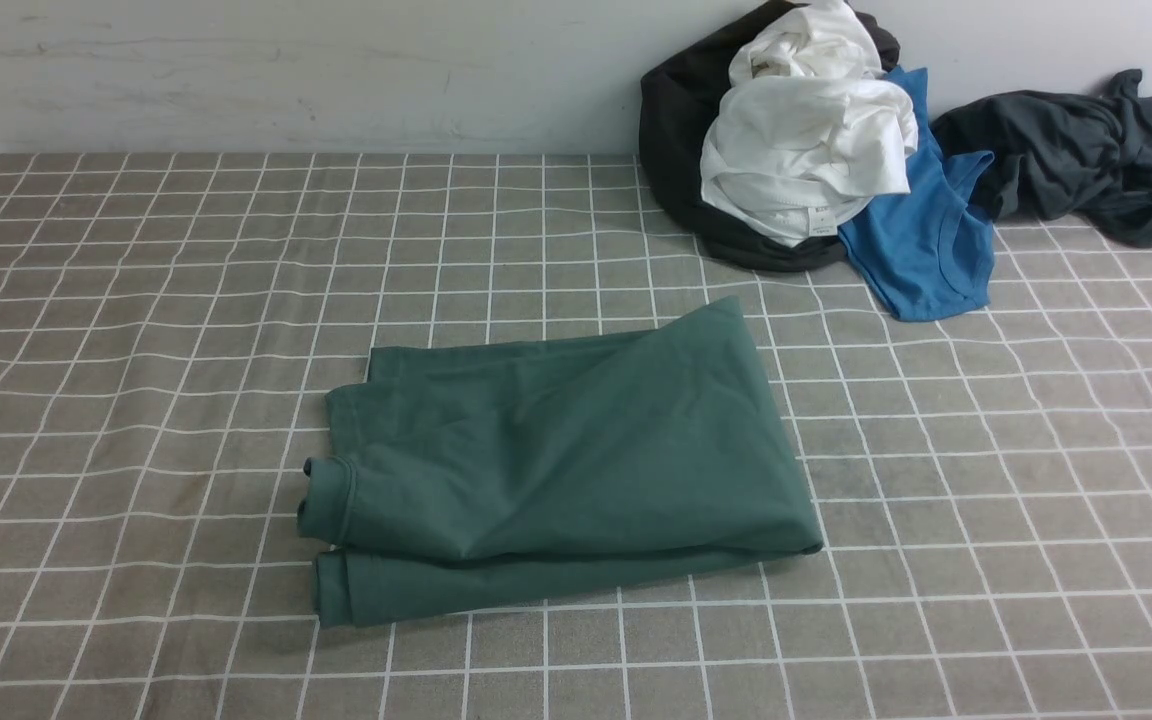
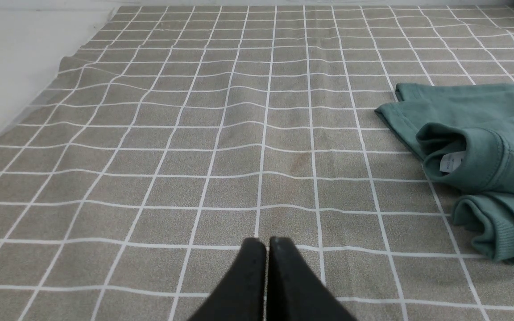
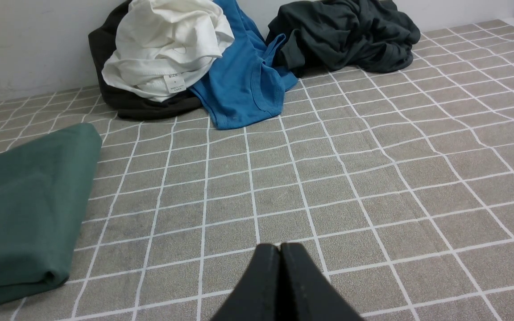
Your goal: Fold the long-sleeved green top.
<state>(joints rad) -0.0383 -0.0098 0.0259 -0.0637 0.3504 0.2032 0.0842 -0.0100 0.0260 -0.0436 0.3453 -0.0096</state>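
Note:
The green long-sleeved top (image 1: 566,460) lies folded into a compact stack in the middle of the checked cloth, its rolled folds facing left. From the left wrist I see those folds (image 2: 480,156) with a small white label (image 2: 451,161). The right wrist view catches its other end (image 3: 25,209). Neither arm shows in the front view. My left gripper (image 2: 267,243) is shut and empty, hovering over bare cloth apart from the top. My right gripper (image 3: 280,248) is also shut on nothing, over cloth on the top's other side.
A heap of clothes sits against the back wall at the right: a white garment (image 1: 806,140) on a black one (image 1: 676,120), a bright blue garment (image 1: 921,245) and a dark grey garment (image 1: 1076,150). The grey checked tablecloth (image 1: 136,300) covers the table; its left edge (image 2: 29,107) meets a white surface.

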